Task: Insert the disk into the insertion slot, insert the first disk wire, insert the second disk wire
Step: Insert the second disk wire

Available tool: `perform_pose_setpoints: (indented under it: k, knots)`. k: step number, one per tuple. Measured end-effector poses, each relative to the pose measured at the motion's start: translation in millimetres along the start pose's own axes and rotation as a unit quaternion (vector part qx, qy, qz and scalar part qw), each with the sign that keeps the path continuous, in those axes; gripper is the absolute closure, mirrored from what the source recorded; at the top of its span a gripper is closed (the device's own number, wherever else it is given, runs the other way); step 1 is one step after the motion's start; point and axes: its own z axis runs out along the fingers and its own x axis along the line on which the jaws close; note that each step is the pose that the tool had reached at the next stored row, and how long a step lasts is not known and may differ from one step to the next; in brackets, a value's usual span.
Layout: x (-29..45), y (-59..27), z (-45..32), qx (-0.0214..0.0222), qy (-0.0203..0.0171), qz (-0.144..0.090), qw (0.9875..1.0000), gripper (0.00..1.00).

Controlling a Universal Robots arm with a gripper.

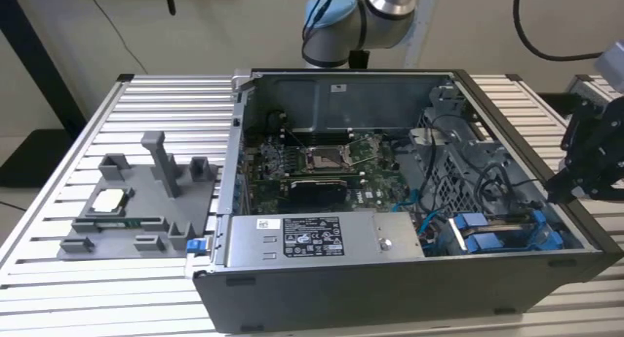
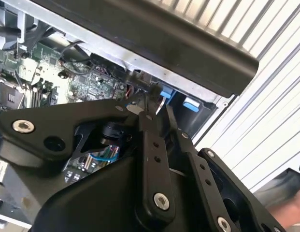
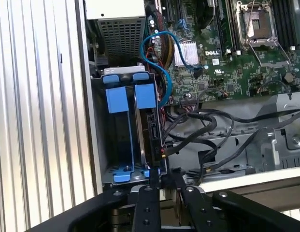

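**DISK SEATED — WIRES NOT CONNECTED**

The disk [image 3: 150, 130] stands on edge in the insertion slot [image 3: 149, 162] of the drive cage [image 3: 97, 135]. Its blue carrier tab sits level with that of the second blue carrier [image 3: 116, 99] in the adjoining bay. Step one is judged complete. The connector on the disk's exposed edge looks bare, and the black cables [image 3: 198, 125] lie loose just beside the cage. Both wire steps are judged outstanding.

The pincer [image 3: 163, 180] hovers at the case rim [image 3: 246, 180] near the cage end, apart from the disk. It is slightly open.

Clearance: the cage is bounded by the case wall on one side and by the cable bundle and motherboard [image 3: 227, 72] on the other — approach room is judged narrow. The blue data cable [image 3: 157, 48] loops past the cage toward the power-supply box [image 3: 121, 34]. Outside the wall, over the slatted table [image 1: 166, 110], the arm has freer room.
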Motion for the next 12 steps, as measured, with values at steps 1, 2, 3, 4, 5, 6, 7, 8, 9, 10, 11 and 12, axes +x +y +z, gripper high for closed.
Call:
perform_pose_setpoints:
  k: [1, 2, 3, 4, 5, 6, 7, 8, 9, 10, 11, 12]
  knots:
    - [0.0, -1.6, 1.7, 0.0000, 0.0000, 0.000, 1.0000, 0.75]
    - [0.0, -3.3, 3.3, 0.0000, 0.0000, 0.000, 1.0000, 0.75]
    - [0.1, -4.5, 4.9, 0.0000, 0.0000, 0.000, 1.0000, 0.75]
    - [0.2, -5.1, 6.4, 0.0001, 0.0000, 0.000, 1.0000, 0.75]
    - [0.2, -5.2, 6.9, 0.0001, 0.0000, 0.000, 1.0000, 0.75]
    - [0.3, -5.2, 6.8, 0.0001, 0.0001, 0.000, 1.0000, 0.77]
    - [0.3, -5.2, 6.8, 0.0001, 0.0001, 0.000, 1.0000, 0.77]
    - [0.2, -5.2, 6.8, 0.0001, 0.0001, 0.000, 1.0000, 0.84]
    - [0.4, -5.3, 6.8, 0.0002, 0.0001, 0.000, 1.0000, 0.84]
    - [0.7, -5.4, 6.8, 0.0002, 0.0000, 0.001, 1.0000, 0.84]
    - [0.9, -5.5, 6.9, 0.0003, -0.0002, 0.001, 1.0000, 0.84]
    - [1.2, -5.5, 6.8, 0.0003, -0.0003, 0.002, 1.0000, 0.84]
